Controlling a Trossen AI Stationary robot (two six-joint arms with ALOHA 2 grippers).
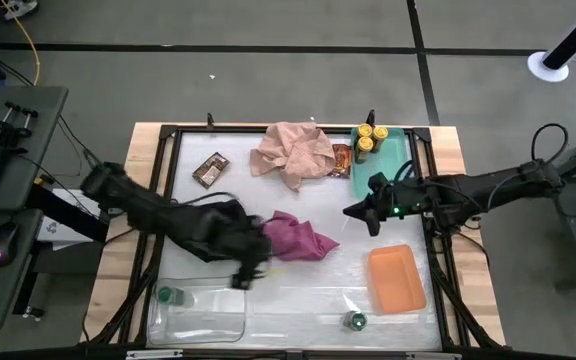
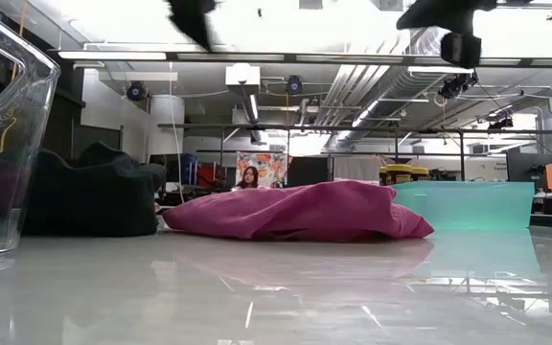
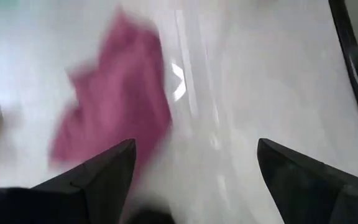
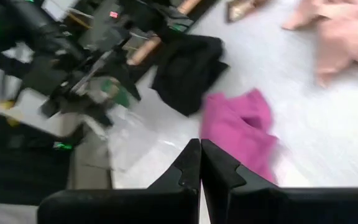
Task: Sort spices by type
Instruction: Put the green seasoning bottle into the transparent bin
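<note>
Two arms over a white table [image 1: 298, 210], magenta cloth [image 1: 298, 236] mid-table, left gripper [image 3: 194, 168] spread wide and empty beside it, right gripper [image 4: 200, 163] pinched closed, holding nothing.

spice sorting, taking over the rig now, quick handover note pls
Left gripper: open, empty, beside the magenta cloth.
Right gripper: shut, empty, above mid-table.
Done: yellow-lid jars in the teal tray; one green-lid jar in the clear tray.
Left: a green-lid jar loose at the front edge, one foil packet on the table, another by the pink cloth. Orange tray empty.
</note>
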